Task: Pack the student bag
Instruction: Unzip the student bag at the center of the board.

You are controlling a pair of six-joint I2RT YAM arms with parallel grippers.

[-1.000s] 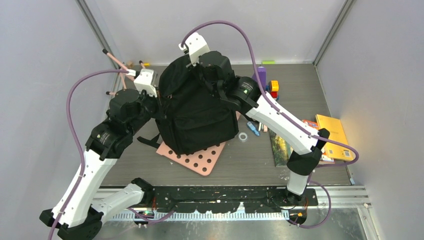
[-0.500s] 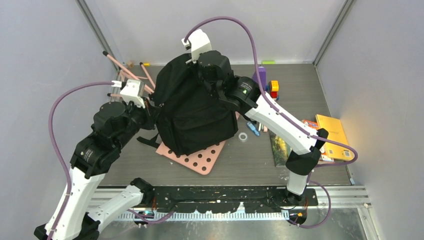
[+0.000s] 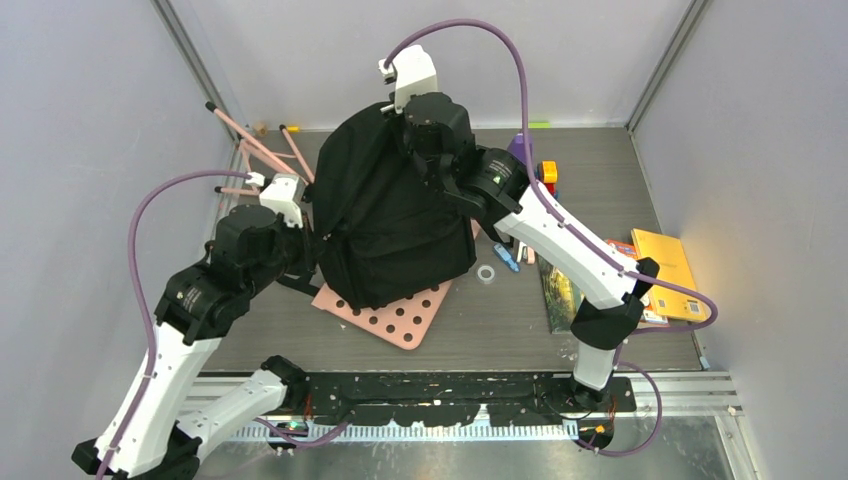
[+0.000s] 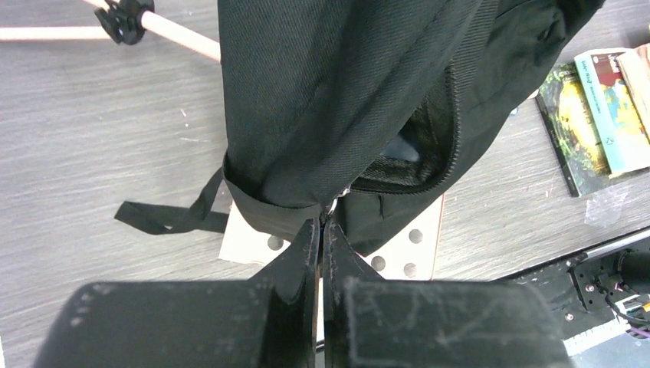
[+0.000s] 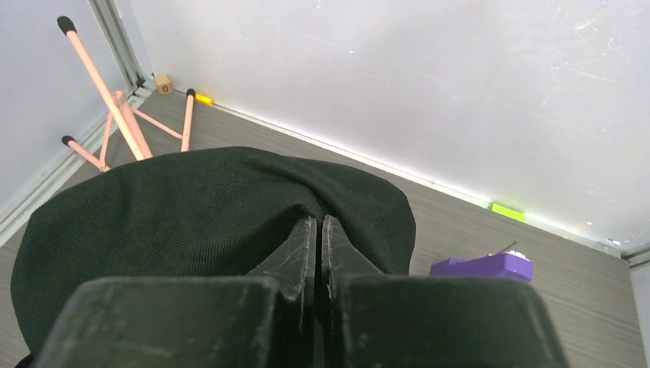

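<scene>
Grey walls close round the bench (image 3: pixel 500 340), where the student bag (image 3: pixel 385 225) stands upright mid-bench, its base on a pink perforated board (image 3: pixel 400 318). My right claw (image 5: pixel 318 230) is pressed together on a fold at the bag's top. My left claw (image 4: pixel 320 230) pinches the metal pull at the foot of its gaping zipper. Since a second ago the right claw has risen and the left wrist has drawn back toward me. Pink rods (image 3: pixel 255 150) crowd the rear-left corner and books (image 3: pixel 660 262) the right edge. Bare bench shows between board and near edge.
</scene>
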